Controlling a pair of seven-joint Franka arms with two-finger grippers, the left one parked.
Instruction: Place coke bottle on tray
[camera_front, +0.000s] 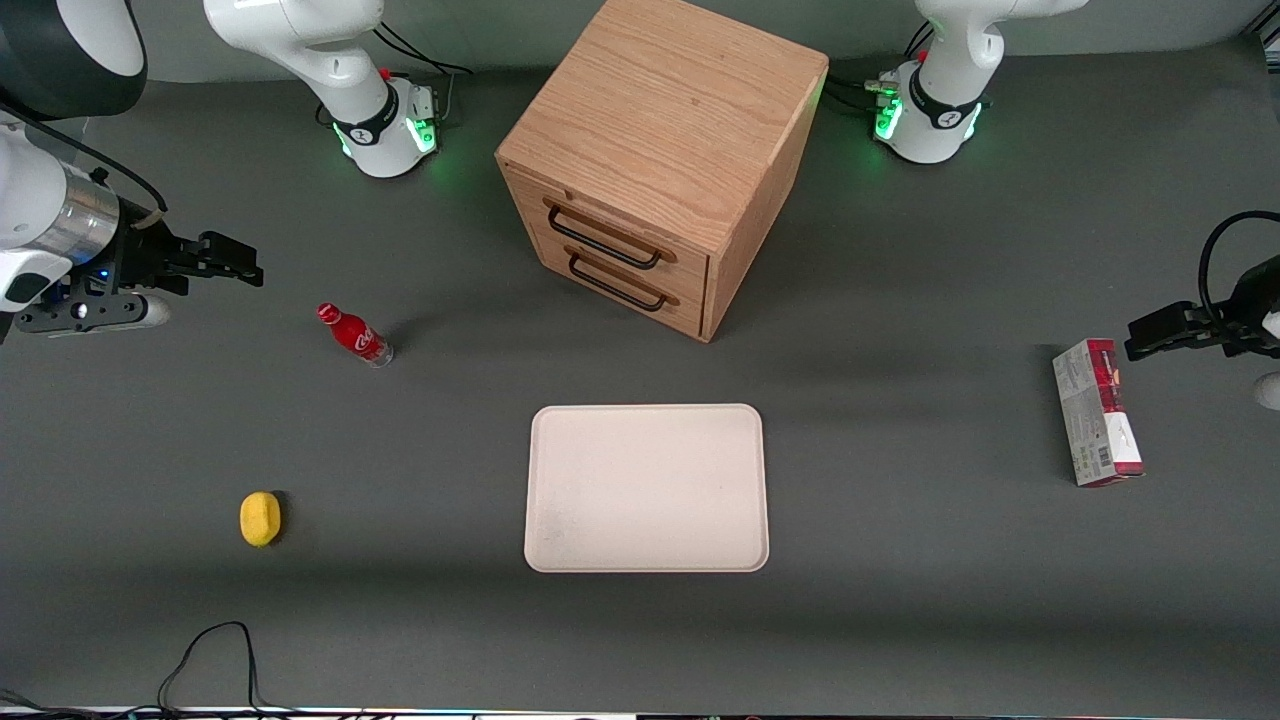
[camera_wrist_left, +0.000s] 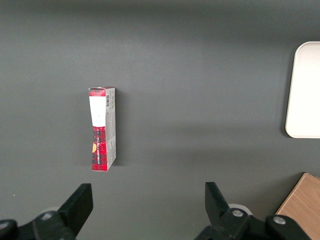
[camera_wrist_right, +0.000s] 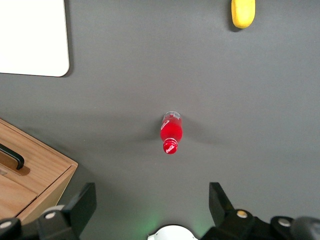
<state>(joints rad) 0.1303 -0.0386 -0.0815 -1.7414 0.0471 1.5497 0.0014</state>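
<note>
The coke bottle (camera_front: 355, 335) is small and red with a red cap and clear base. It stands upright on the dark table, toward the working arm's end. It also shows in the right wrist view (camera_wrist_right: 170, 133). The cream-white tray (camera_front: 647, 487) lies flat at mid-table, nearer the front camera than the wooden cabinet; its corner shows in the right wrist view (camera_wrist_right: 32, 37). My gripper (camera_front: 237, 262) hovers high above the table, apart from the bottle, farther toward the working arm's end. Its fingers are spread wide with nothing between them (camera_wrist_right: 150, 202).
A wooden two-drawer cabinet (camera_front: 660, 160) stands farther from the front camera than the tray. A yellow lemon-like object (camera_front: 260, 519) lies nearer the camera than the bottle. A red-and-grey carton (camera_front: 1097, 412) lies toward the parked arm's end. A black cable (camera_front: 210, 650) loops at the table's front edge.
</note>
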